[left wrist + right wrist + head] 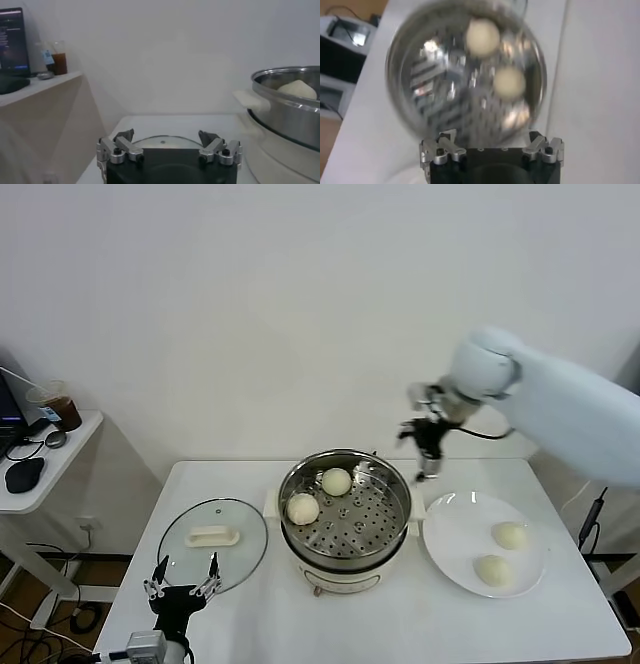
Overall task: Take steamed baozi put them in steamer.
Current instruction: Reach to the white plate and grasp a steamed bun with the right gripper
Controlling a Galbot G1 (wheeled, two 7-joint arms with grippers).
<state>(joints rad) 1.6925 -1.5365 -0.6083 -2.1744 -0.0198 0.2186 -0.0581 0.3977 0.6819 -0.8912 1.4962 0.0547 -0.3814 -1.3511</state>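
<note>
The round shiny steel steamer (pixel 345 509), seated in its white electric pot base in the middle of the white table (pixel 250 604), held two of the small cream-white steamed baozi (pixel 336 481) on its perforated floor, both toward the robot's left and far side of the basket and close together without clearly touching. The other two buns lay apart from each other on the flat white plate (pixel 450 534) just beside the steamer on the robot's right. The right gripper (pixel 428 452) hung above the table past the far right rim of the steamer, between basket and plate, its fingers spread wide and holding nothing. The left gripper (pixel 182 579) sat low at the near left edge of the table, fingers likewise apart and empty, just in front of the round glass lid with a white handle (pixel 212 539) lying flat on the table. Half the job looked done. The risk from here seemed to lie in the next pick: the smooth soft buns could squash or roll across the plate under an off-centre pinch, and a release too close to the two buns already in the basket could knock them or leave the new one perched on the rim.
</note>
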